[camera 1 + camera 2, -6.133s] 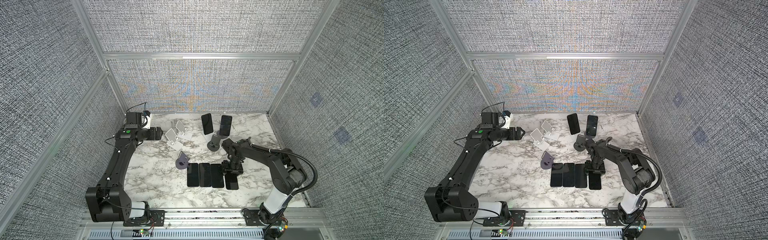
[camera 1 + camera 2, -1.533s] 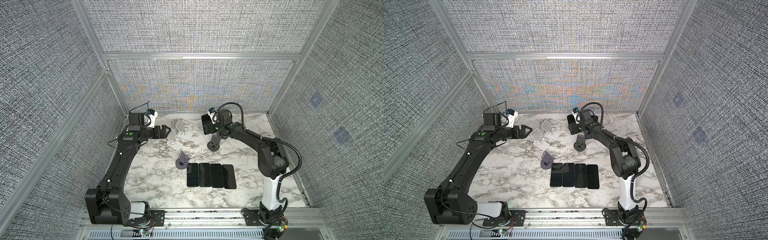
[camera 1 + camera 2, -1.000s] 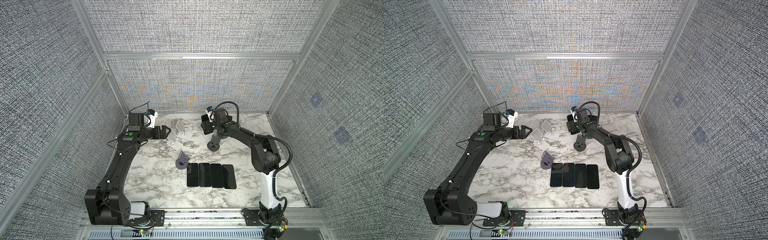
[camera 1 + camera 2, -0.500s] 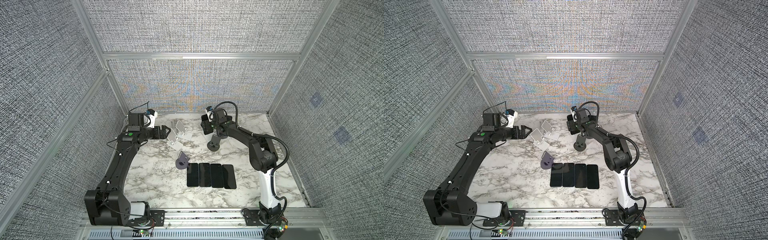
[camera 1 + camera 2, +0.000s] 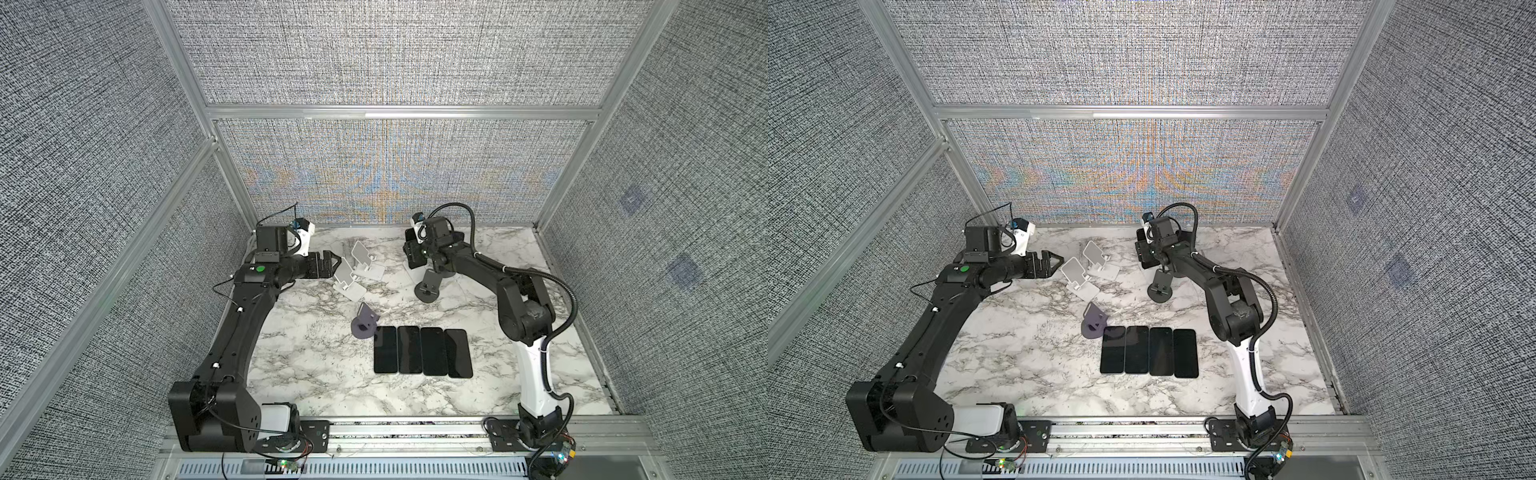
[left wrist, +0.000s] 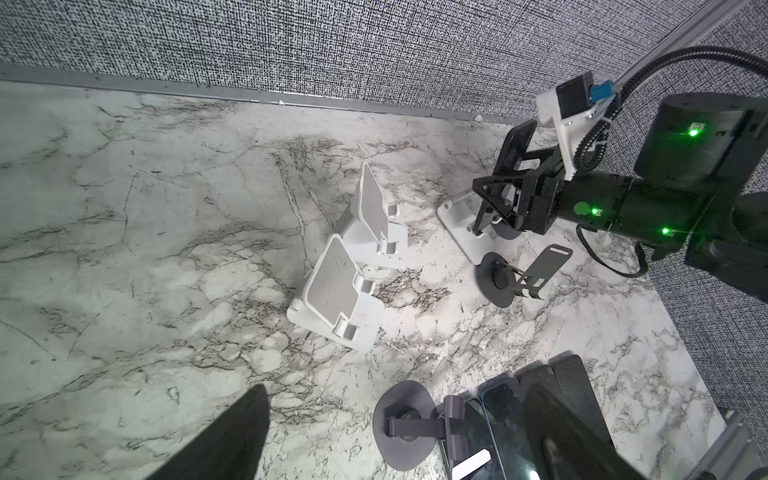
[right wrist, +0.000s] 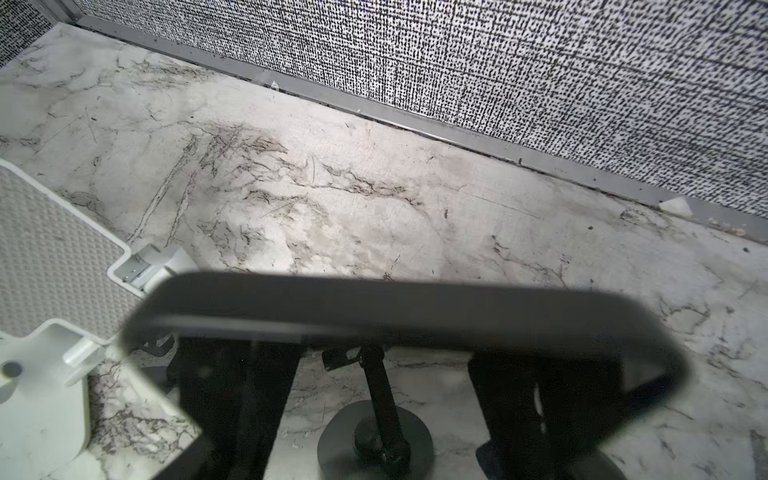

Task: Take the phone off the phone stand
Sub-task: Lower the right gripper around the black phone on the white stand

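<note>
black phone (image 7: 395,307) sits at the back of the tabletop (image 5: 316,374), over a white phone stand (image 7: 374,432). my right gripper (image 6: 490,203) straddles it; clamped or not, i cannot tell. my left gripper (image 5: 332,262) hovers, jaws wide apart.

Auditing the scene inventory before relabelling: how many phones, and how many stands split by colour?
Phones: 6, four flat in a row, one between the right fingers, one behind the right arm
White stands: 3
Black stands: 2
Grey stand: 1
Total: 12 in view; the right arm may hide more.
</note>
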Controlling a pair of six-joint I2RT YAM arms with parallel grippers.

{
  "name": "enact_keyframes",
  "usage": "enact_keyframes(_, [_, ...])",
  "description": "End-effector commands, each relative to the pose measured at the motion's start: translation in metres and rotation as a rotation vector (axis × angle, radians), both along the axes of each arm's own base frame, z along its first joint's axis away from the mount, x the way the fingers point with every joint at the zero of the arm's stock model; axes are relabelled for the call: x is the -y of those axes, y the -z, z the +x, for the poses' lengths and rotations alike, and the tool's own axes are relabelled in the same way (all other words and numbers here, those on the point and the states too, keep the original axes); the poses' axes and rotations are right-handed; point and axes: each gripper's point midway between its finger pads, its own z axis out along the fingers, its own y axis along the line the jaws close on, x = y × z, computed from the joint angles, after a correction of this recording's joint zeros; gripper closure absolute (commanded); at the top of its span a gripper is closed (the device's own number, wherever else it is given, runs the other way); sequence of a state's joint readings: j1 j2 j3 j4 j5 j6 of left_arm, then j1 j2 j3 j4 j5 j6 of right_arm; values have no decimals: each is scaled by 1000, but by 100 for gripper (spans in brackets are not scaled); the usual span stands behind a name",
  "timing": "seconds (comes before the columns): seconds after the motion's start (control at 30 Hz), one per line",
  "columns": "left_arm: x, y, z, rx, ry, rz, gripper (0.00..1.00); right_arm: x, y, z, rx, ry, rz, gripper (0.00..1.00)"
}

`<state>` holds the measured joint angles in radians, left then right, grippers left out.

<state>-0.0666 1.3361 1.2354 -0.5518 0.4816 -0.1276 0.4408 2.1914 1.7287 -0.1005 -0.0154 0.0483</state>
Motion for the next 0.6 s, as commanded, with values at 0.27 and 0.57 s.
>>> enact_keyframes(0.27, [0,-7,0,25,11,-3,5,-1,-12,-1,27,14,2,34])
enact_keyframes(0.57, [-1,-8,0,26,8,-2,5,-2,-23,-3,43,19,7,41])
